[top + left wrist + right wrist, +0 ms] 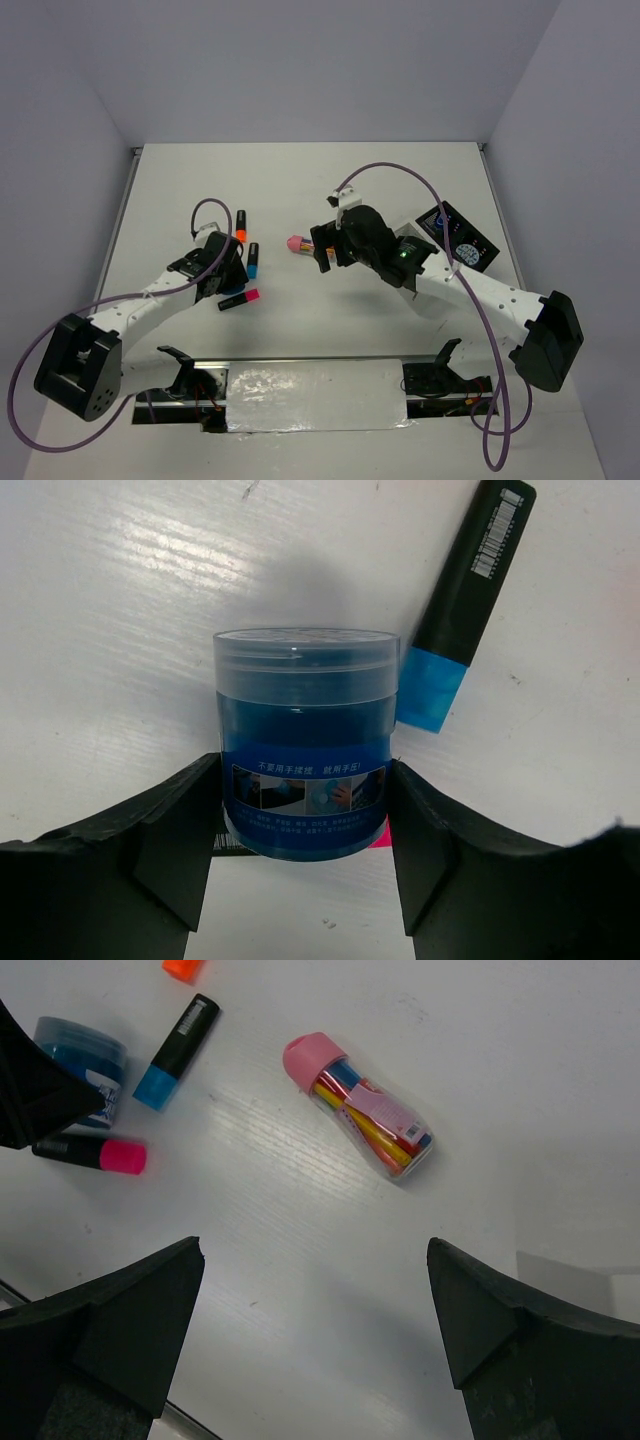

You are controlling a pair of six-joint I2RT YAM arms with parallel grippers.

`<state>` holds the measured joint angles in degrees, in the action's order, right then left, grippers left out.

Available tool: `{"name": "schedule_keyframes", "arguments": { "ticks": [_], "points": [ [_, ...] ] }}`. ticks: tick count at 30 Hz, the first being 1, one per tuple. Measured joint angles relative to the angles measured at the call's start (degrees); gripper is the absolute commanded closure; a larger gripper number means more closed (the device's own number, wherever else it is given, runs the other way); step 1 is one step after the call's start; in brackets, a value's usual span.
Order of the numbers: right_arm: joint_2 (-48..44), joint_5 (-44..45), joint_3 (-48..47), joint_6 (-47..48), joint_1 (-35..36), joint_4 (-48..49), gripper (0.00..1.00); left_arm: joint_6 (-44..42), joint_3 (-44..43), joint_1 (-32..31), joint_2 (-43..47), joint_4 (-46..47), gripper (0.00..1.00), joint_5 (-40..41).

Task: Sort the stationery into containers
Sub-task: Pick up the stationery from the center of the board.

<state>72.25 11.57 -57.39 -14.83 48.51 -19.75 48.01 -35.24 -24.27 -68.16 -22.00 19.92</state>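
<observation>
Blue tub (305,750) pinched by left fingers (170,850), arm (150,297) outstretched.

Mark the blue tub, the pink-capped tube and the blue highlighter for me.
blue tub (305,770): left wrist view, on its printed label.
pink-capped tube (370,1120): right wrist view, mid clear body.
blue highlighter (180,1044): right wrist view, black barrel.

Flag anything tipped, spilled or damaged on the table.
Only the pink-capped tube looks off: it lies on its side, cap on, with nothing spilled. The blue tub stands upright, clamped by the left end effector. No damage is visible.
</observation>
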Motion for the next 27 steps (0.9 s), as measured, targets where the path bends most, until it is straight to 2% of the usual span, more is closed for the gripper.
{"name": "schedule_keyframes", "arguments": {
  "ticks": [2, 4, 5, 6, 9, 16, 23, 27],
  "points": [
    [0.0, -0.1, 0.3, 0.0, 0.0, 0.1, 0.00, -0.1, 0.0, 0.0, -0.4, 0.9, 0.38, 0.2],
    [0.0, -0.2, 0.5, 0.0, 0.0, 0.1, 0.00, 0.0, 0.0, 0.0, -0.6, 1.3, 0.39, 0.5],
    [0.0, -0.3, 0.5, 0.0, 0.0, 0.2, 0.00, 0.0, 0.0, 0.0, -0.7, 1.4, 0.43, 0.6],
    [0.0, -0.3, 0.5, 0.1, 0.0, 0.2, 0.00, 0.0, 0.0, 0.0, -0.7, 1.5, 0.64, 0.8],
    [0.0, -0.4, 0.6, 0.2, 0.0, 0.7, 0.00, 0.0, 0.0, -0.1, -0.7, 1.4, 1.00, 1.1],
    [0.0, -1.4, 1.4, 0.1, 0.0, 2.9, 0.00, -1.6, 0.0, -0.3, 1.9, -2.6, 1.00, 1.4],
    [-0.5, -2.7, 3.7, -1.1, -1.1, 5.6, 0.00, -4.6, -2.2, -0.6, 12.1, -7.6, 1.00, 0.7],
    [-3.0, -5.4, 6.7, -3.4, -3.2, 9.2, 0.00, -6.8, -2.8, -0.9, 19.5, -6.1, 1.00, -4.3]
  ]
}}
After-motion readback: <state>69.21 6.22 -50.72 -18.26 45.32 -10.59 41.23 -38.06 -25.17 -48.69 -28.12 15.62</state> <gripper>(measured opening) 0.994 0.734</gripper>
